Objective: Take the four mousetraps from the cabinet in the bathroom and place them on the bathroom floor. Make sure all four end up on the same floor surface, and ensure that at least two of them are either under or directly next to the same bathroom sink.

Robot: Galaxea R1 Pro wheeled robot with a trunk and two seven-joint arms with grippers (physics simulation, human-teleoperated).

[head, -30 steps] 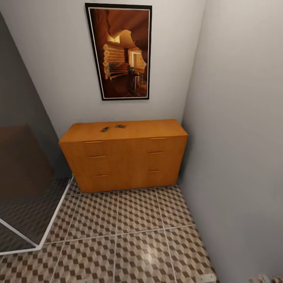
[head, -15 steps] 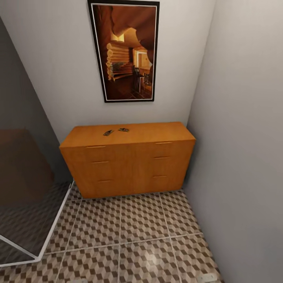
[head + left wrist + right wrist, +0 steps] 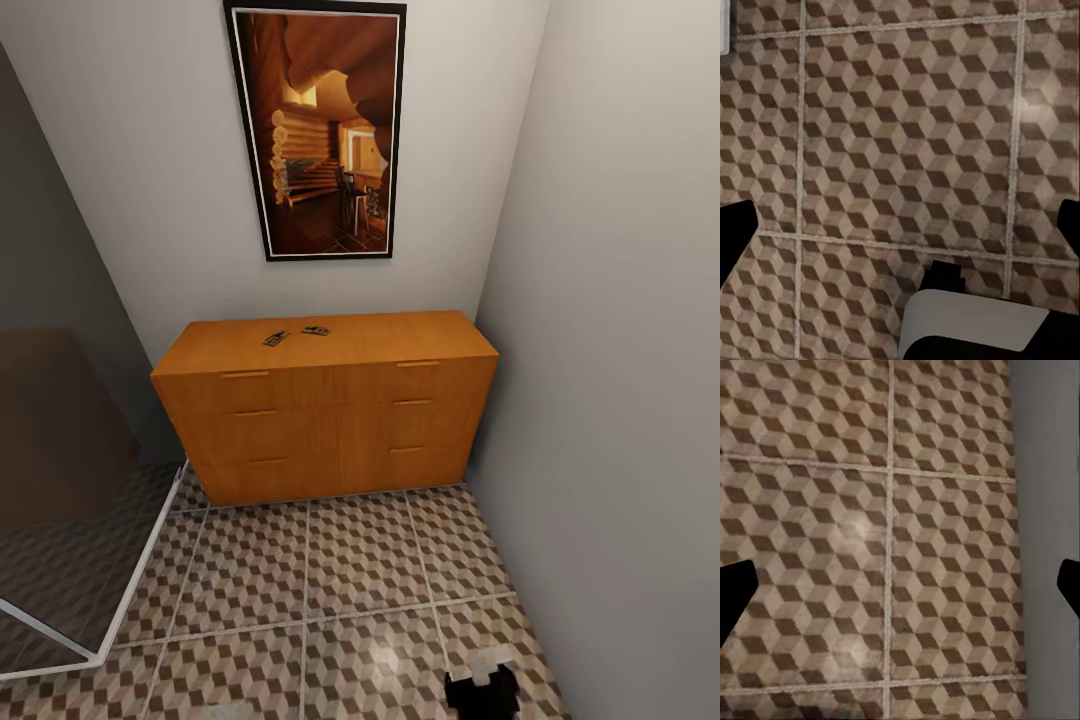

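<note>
still short of the cabinet: reach risk noted

two mousetraps (image 3: 295, 334) lie near the back edge of the orange-brown cabinet (image 3: 330, 415) top, close together, left of centre. right gripper (image 3: 482, 690) sits low over the cube-pattern floor (image 3: 360, 560), well apart from them; left gripper (image 3: 900, 225) likewise faces tiles. both spread wide, holding nothing. likely fault: the small flat slabs may skid toward the wall if approached from too far off.

soft even light, faint glare on the glossy floor tiles (image 3: 385, 655)
</note>
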